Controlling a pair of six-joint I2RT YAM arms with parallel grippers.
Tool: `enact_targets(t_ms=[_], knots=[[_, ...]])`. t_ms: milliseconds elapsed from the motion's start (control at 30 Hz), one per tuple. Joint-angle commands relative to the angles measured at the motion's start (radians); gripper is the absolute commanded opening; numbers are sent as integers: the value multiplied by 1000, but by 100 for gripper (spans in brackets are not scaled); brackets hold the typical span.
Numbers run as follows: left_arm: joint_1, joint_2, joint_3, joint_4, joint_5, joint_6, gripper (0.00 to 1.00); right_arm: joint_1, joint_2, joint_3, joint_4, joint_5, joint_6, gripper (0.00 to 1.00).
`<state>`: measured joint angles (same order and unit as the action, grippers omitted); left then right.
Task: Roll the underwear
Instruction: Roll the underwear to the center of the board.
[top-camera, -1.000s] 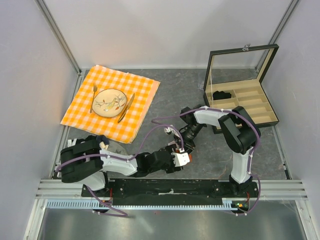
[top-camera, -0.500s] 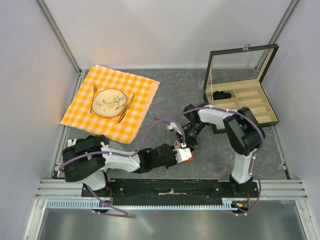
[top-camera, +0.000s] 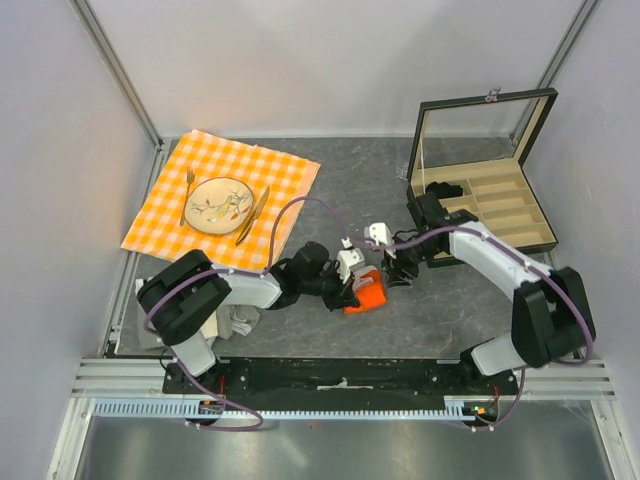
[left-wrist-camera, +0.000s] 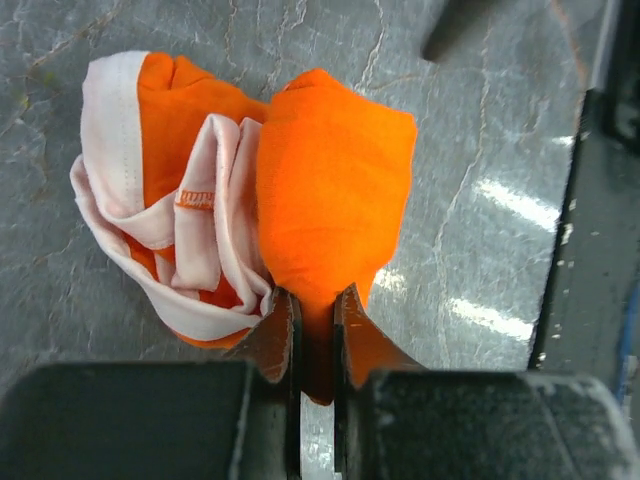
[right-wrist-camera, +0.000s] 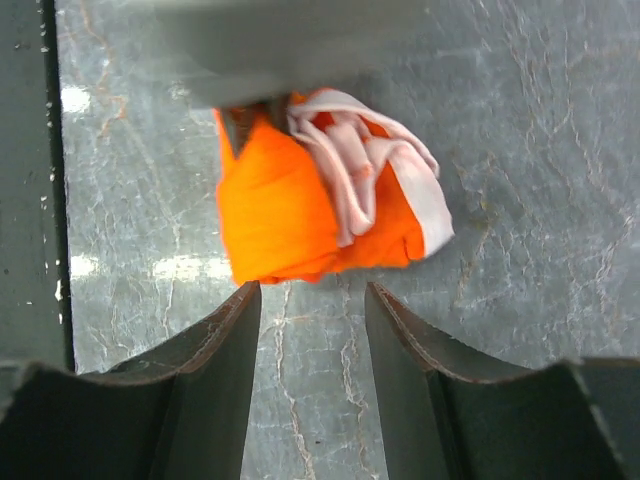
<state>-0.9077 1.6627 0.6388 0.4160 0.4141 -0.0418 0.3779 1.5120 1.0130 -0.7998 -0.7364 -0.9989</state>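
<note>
The underwear (left-wrist-camera: 330, 190) is a bunched orange-red bundle with white trim (left-wrist-camera: 215, 200) folded in on one side, lying on the grey table. My left gripper (left-wrist-camera: 315, 315) is shut on a pinch of its orange fabric at the near edge. From above, the underwear (top-camera: 370, 298) sits mid-table between the arms, with the left gripper (top-camera: 355, 290) at its left side. My right gripper (right-wrist-camera: 312, 295) is open, its fingertips just short of the underwear (right-wrist-camera: 300, 210) and nothing between them. Seen from overhead, the right gripper (top-camera: 394, 274) hovers just right of the bundle.
An orange checkered cloth (top-camera: 280, 180) at the back left carries a plate (top-camera: 219, 205), a fork and a knife. An open wooden box (top-camera: 500, 205) at the back right holds a small black bundle (top-camera: 441, 189). A grey-white cloth (top-camera: 240, 320) lies by the left arm's base.
The left gripper has shut on the underwear and shifted it away from the near edge. The right gripper has opened and drawn back to the right of it.
</note>
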Motion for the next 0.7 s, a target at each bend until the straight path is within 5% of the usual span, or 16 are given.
enact_targets(t_ms=[0, 233, 667], knots=[[99, 143, 59, -146, 273, -156, 2, 47, -159, -112, 76, -104, -183, 53], [182, 298, 183, -290, 390, -247, 2, 243, -211, -278, 289, 98, -225, 61], [204, 359, 305, -445, 384, -274, 12, 270, -144, -340, 396, 291, -216, 60]])
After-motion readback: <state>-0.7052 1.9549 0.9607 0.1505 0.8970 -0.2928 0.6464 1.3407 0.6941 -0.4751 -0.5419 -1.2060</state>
